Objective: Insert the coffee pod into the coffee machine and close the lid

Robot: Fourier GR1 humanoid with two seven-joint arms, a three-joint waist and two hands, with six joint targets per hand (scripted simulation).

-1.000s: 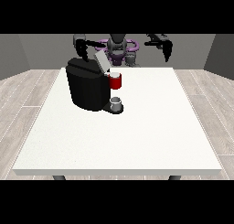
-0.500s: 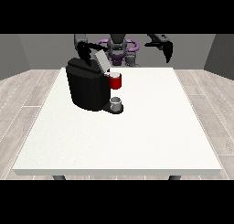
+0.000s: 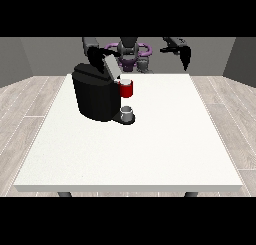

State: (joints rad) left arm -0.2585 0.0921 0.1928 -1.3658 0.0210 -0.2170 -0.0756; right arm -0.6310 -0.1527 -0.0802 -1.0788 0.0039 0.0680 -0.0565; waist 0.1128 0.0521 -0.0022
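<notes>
Both hands dim — pod (image 3: 127, 89) partly hidden

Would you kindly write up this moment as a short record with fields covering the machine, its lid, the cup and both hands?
coffee machine: black, on the white table, toward the view's left
lid: raised, tilted up
red part: at the machine's front, above the cup
cup: grey, on the machine's base
hand at the view's left: at the raised lid
hand at the view's right: held up beyond the table's far edge, touching nothing
</notes>
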